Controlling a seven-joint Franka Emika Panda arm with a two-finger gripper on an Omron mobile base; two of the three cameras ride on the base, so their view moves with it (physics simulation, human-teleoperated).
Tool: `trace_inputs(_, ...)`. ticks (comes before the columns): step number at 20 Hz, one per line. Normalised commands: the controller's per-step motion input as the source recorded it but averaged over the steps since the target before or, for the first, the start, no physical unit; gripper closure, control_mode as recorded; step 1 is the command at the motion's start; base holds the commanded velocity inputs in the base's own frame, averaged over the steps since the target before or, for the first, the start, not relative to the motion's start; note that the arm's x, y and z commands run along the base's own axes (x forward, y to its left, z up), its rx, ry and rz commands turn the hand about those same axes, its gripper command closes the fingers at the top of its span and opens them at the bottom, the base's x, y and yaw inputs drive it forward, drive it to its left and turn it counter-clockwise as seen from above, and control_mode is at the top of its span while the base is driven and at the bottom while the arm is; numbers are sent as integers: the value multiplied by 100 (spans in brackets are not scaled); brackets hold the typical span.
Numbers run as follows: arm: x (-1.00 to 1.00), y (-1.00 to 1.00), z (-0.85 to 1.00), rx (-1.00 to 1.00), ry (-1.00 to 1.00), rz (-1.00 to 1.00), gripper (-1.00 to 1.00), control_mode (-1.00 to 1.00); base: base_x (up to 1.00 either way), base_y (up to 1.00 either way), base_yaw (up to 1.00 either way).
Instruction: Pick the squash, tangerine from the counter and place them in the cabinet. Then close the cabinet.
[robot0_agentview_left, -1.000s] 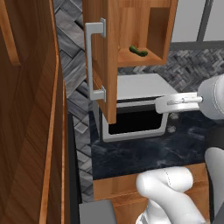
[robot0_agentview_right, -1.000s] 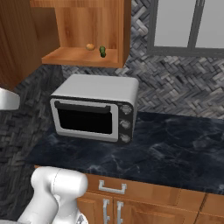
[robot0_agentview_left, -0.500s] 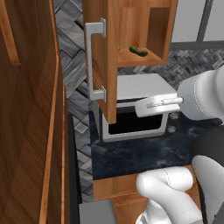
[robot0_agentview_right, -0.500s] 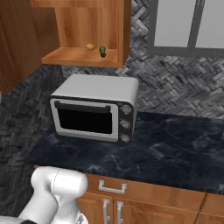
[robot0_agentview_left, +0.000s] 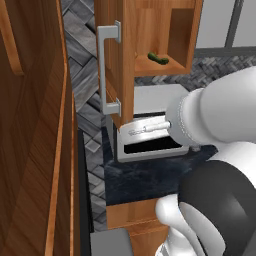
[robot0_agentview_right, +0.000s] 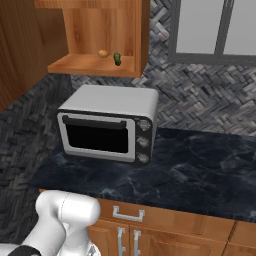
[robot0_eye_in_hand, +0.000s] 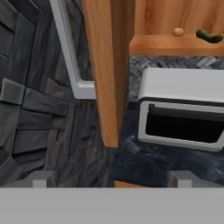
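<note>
Both squash (robot0_eye_in_hand: 208, 36) and tangerine (robot0_eye_in_hand: 178, 32) lie beyond the jaws.

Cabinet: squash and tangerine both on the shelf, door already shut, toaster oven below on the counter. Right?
Not quite: the door is not shut. The hand view shows it swung open, edge-on, handle to the left. The rest holds: the squash and tangerine lie on the cabinet shelf, and the toaster oven stands below on the counter.
</note>
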Motion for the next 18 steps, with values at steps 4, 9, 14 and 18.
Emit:
trace_inputs(4,50,35,-6,-5,-3,0,-100,-100,0,0,0)
trace_inputs(9,70,10,0,-4,-2,1,-100,-100,0,0,0)
trace_inputs(14,64,7,-14,-6,-5,0,-100,-100,0,0,0)
trace_inputs(18,46,4,-23,-7,-13,0,-100,-100,0,0,0)
